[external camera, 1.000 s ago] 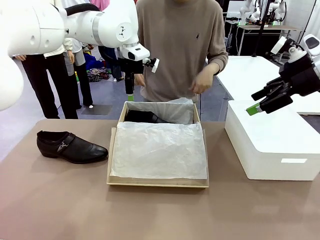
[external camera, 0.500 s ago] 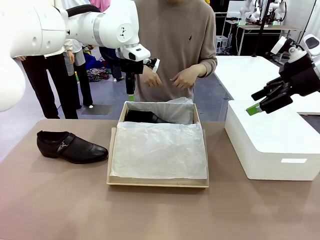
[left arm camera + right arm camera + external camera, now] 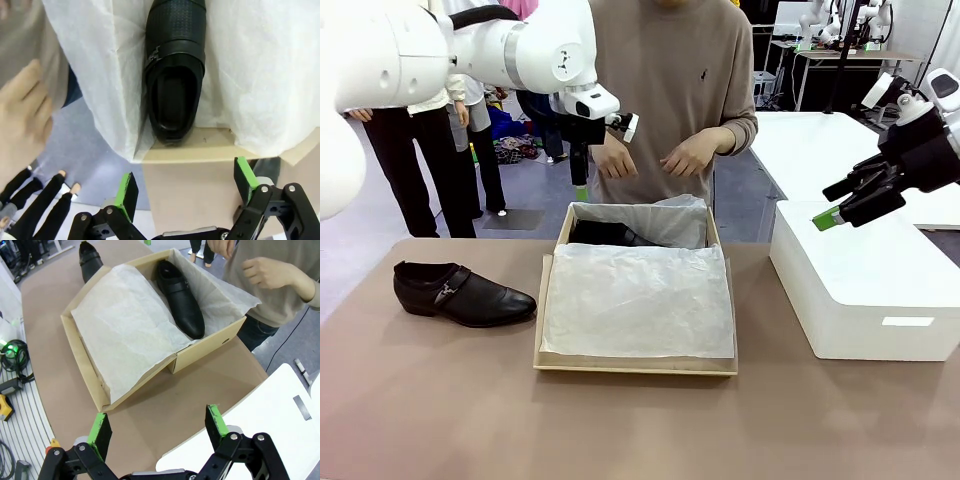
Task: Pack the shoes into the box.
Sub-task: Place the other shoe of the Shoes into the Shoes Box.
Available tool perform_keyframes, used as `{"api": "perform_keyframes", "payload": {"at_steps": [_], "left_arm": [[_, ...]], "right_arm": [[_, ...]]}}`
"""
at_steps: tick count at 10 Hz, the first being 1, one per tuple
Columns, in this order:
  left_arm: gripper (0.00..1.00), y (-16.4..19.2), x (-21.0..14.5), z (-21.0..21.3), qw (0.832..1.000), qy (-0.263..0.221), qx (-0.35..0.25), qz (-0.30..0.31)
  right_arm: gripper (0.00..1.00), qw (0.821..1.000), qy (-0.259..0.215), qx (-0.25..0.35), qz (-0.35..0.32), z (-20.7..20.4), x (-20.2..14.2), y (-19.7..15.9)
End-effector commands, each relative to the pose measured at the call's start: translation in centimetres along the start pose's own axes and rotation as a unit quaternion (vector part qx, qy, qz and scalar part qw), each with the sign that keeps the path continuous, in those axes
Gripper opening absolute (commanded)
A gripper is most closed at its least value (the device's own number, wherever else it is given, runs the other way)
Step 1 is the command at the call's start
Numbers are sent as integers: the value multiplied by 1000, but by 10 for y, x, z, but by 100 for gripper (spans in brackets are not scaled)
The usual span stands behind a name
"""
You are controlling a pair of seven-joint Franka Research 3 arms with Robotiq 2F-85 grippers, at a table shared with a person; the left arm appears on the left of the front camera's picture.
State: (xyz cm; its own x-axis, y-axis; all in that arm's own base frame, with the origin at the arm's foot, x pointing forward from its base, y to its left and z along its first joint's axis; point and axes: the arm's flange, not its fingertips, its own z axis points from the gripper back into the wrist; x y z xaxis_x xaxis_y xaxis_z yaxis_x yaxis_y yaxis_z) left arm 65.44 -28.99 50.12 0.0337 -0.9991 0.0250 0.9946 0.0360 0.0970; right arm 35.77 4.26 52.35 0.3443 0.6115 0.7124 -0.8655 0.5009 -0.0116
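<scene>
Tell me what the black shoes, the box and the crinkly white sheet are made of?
Black shoes: probably leather or a look-alike, smooth with a soft shine and a small metal-looking buckle. Box: tan cardboard, matte, with raw cut edges. White sheet: thin tissue paper, creased and wrinkled.

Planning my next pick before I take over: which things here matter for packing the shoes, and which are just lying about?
Belongs to the job:
- cardboard box, lined with tissue paper
- black shoe lying inside it
- second black shoe on the table, left of the box

Just lying about:
- white block, right of the box
</scene>
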Motion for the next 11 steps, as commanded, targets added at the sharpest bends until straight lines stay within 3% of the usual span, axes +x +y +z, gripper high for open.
{"api": "perform_keyframes", "payload": {"at_steps": [1,4,8,11], "left_arm": [[100,-30,-35,27,1000,-18,17,9],[100,-66,-80,51,998,-57,14,7],[100,-113,-166,64,994,-99,29,32],[100,-115,-215,59,997,-66,35,-22]], "right_arm": [[100,1000,-16,6,11,-1,0,-4],[100,1000,-16,6,11,-1,0,-4],[100,1000,-16,6,11,-1,0,-4],[100,1000,-16,6,11,-1,0,-4]]}}
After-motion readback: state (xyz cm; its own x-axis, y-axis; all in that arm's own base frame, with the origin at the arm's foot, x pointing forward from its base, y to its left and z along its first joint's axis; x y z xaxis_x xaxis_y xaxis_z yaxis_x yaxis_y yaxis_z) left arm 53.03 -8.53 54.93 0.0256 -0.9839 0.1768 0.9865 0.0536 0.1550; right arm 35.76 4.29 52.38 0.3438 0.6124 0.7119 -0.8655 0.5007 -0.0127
